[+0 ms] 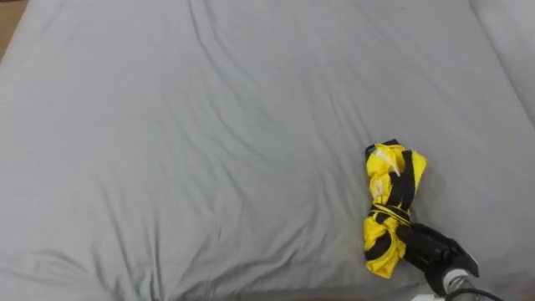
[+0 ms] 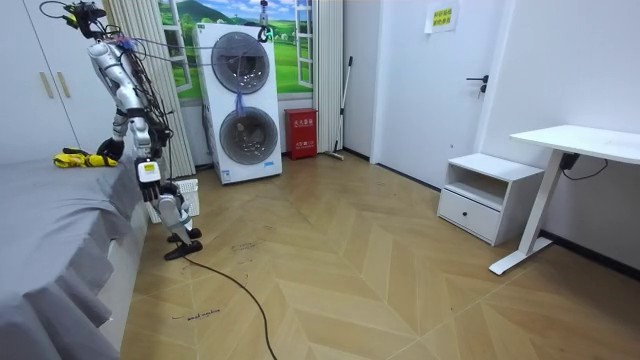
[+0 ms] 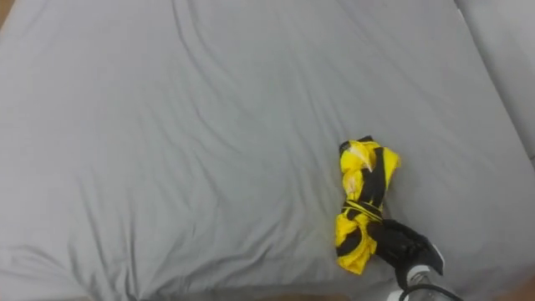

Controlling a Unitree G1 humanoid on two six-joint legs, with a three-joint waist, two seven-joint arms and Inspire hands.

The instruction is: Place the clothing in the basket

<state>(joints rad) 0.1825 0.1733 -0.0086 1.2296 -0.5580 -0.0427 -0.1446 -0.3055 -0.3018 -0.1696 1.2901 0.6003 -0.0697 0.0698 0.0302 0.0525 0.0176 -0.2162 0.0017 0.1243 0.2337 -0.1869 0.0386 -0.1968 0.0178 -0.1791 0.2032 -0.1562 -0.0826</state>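
A yellow and black garment (image 1: 389,207) lies bunched in a long roll on the grey bed sheet (image 1: 209,150), near the bed's front right. My right hand (image 1: 433,251) comes in from the lower right and lies against the roll's near end, where the cloth covers its front. In the room view I stand at the bedside, leaning over the bed (image 2: 60,230), with the right hand (image 2: 106,150) beside the garment (image 2: 80,158).
The grey sheet is creased across the middle and left. A bed edge runs along the far right (image 1: 510,50). In the room view a stacked washer and dryer (image 2: 244,105) stand behind me, and wooden floor (image 2: 350,270) lies open to the room view's right.
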